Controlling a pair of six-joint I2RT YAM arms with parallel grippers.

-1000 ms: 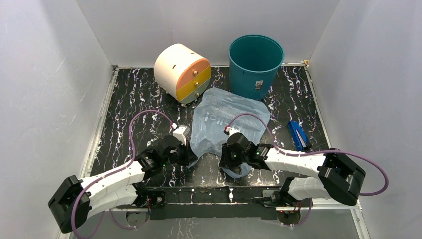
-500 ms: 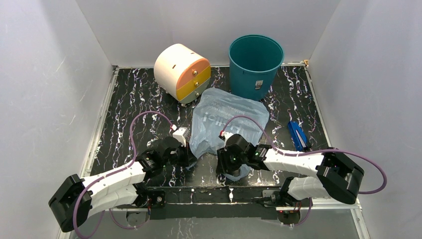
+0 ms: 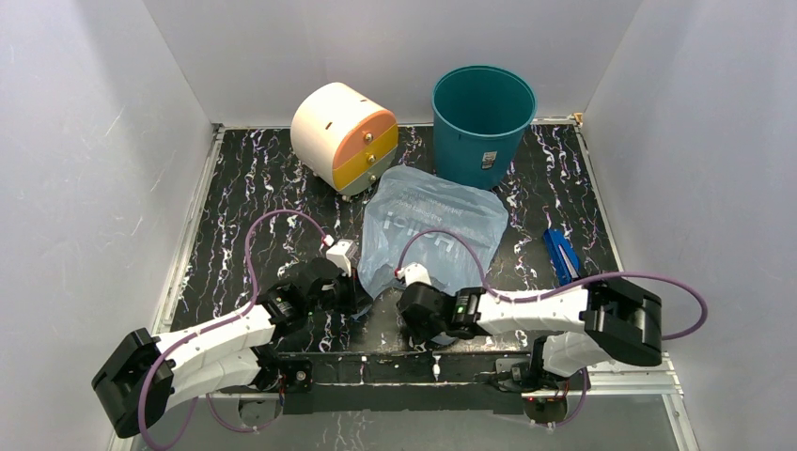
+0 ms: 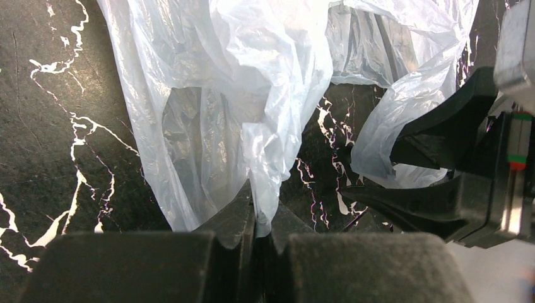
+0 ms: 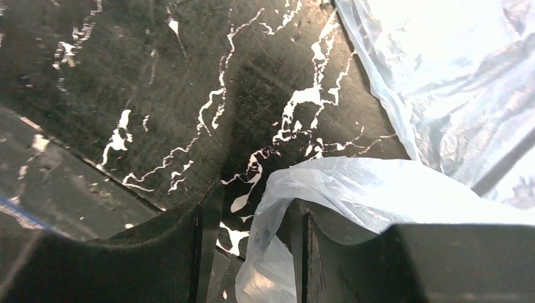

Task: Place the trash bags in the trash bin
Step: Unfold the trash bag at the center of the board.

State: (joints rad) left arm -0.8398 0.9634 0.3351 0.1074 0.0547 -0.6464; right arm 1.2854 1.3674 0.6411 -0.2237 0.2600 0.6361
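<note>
Your L gripper (image 4: 262, 218) pinching near edge of bag (image 3: 432, 225), R gripper (image 5: 252, 214) parted round a fold, bin (image 3: 482, 122) just past far edge

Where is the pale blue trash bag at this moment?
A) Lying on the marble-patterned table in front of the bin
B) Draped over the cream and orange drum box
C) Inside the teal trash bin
A: the trash bag lies on the table in front of the trash bin, with a fold pinched in the left gripper.
</note>
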